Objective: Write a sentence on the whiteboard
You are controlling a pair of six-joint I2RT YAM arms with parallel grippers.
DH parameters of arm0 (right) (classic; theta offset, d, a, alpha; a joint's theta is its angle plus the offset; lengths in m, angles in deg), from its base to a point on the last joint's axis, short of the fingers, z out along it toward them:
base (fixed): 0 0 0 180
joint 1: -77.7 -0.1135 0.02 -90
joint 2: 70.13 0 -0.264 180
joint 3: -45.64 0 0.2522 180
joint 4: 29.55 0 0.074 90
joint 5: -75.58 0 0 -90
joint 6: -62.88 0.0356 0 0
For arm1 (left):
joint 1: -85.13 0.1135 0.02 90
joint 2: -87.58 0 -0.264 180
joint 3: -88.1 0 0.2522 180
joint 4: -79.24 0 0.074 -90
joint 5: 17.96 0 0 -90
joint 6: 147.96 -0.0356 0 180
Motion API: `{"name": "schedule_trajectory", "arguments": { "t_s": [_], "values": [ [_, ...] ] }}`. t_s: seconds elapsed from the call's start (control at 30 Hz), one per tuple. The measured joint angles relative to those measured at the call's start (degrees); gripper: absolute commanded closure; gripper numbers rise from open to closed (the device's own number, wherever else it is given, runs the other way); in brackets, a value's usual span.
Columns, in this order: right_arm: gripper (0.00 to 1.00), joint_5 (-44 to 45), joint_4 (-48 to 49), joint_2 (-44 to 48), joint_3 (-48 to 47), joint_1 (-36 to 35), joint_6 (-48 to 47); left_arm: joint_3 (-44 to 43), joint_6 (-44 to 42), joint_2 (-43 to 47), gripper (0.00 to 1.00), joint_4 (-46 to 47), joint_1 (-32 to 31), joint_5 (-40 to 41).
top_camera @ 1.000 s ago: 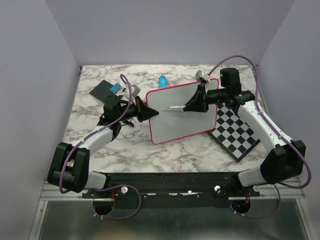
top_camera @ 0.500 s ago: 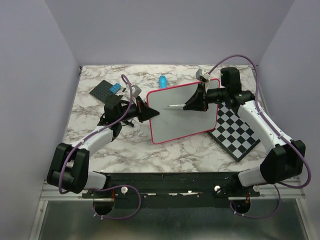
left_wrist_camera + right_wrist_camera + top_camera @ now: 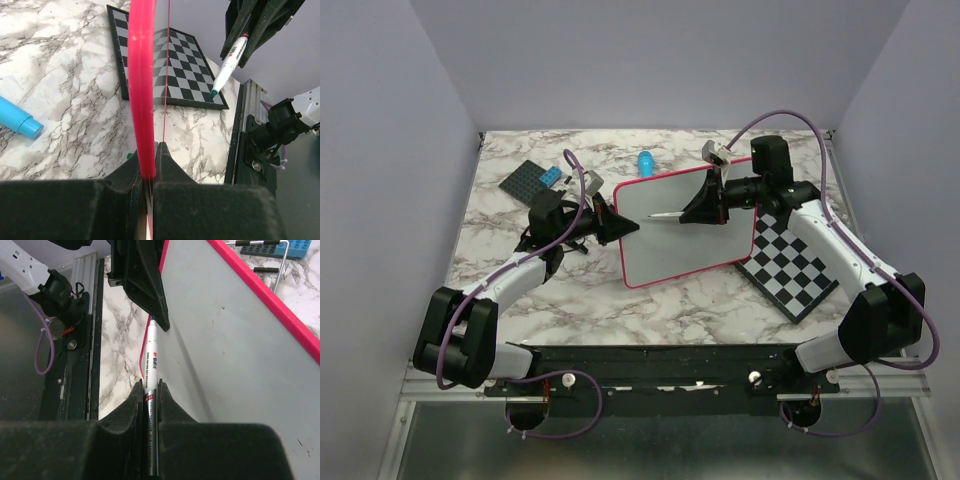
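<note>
White green-tipped marker (image 3: 665, 214), pinched in right fingers (image 3: 703, 207), points 9 o'clock over pink-rimmed glossy whiteboard (image 3: 690, 245) clamped by left fingers (image 3: 617, 222).

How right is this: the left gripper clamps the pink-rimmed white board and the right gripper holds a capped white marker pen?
The white marker pen in the right gripper is uncapped: the left wrist view shows its bare green tip. The rest is right.
</note>
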Motion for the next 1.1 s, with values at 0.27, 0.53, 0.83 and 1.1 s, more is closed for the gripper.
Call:
{"name": "schedule_trajectory", "arguments": {
  "t_s": [0.27,0.53,0.83,1.1],
  "values": [
    [0.99,0.9,0.3,-0.5,-1.0,-0.5,0.5,0.0,-0.4,0.1,1.00,0.0,-0.3,0.1],
    [0.99,1.2,0.4,-0.7,-1.5,-0.8,0.7,0.0,-0.4,0.1,1.00,-0.1,-0.4,0.3],
    [0.99,2.2,0.7,-1.9,-2.9,-1.8,1.6,0.0,-0.5,0.1,1.00,-0.2,-0.4,0.5],
    [1.00,4.0,1.3,-2.8,-4.5,-2.5,2.5,0.0,-0.5,0.1,1.00,-0.3,-0.7,0.7]
  ]
}}
